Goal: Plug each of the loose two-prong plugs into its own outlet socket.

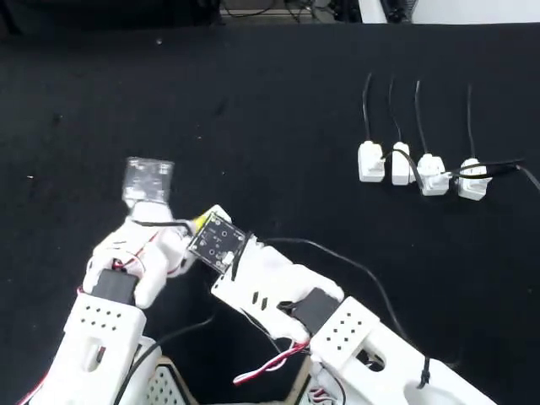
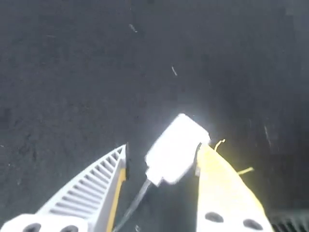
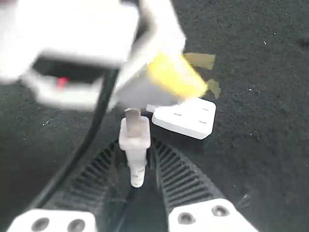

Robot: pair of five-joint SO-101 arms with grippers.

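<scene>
Robotics lab bench: black cloth table [image 1: 253, 101], white arms [image 1: 101, 325] with bare servo wiring [image 1: 263, 364], cables [image 1: 287, 8] beyond far edge.

Beside the outlet socket [image 3: 186, 118], the prongs of the plug [image 3: 134, 140] are visible. The socket's cord [image 2: 133, 203] is cut off by the frame edge.

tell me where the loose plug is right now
In the right wrist view the plug sits clamped in the right gripper, prongs close beside the socket between the fingers of the left gripper.

Plug [image 3: 134, 137] and outlet socket [image 3: 186, 118] are white, left hand [image 2: 161, 150] partly yellow, table [image 1: 253, 101] black.
</scene>
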